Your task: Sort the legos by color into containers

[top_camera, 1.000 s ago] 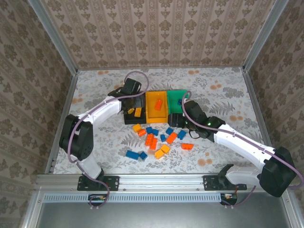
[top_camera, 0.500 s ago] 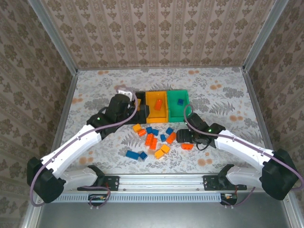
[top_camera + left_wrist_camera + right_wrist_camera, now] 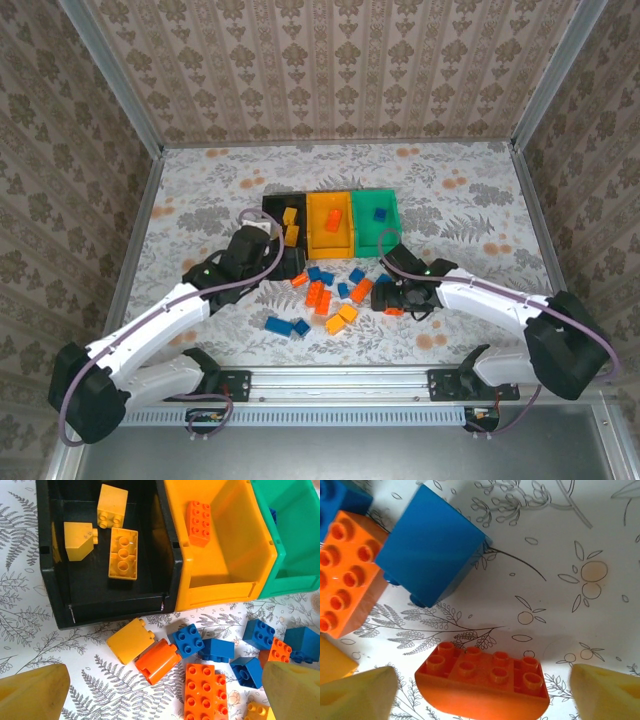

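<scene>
Fingers [image 3: 32, 695] of your left gripper [image 3: 162, 692] are spread wide, blunt yellowish wedges hanging over loose studded legos [image 3: 202, 692] on the near side of the bins. You can see three yellow bricks [image 3: 122, 554] in the glossy black bin [image 3: 55, 600]. One red-orange eight-stud brick [image 3: 198, 522] lies in the orange-yellow bin [image 3: 225, 592], with the green bin [image 3: 295, 575] joined beside it. Your right gripper [image 3: 482, 692] is spread too. Its tips flank, without touching, a red-orange brick with a rounded edge [image 3: 482, 682] on the leaf-printed table cover [image 3: 560, 530], near a smooth-faced blue block [image 3: 427, 547].
</scene>
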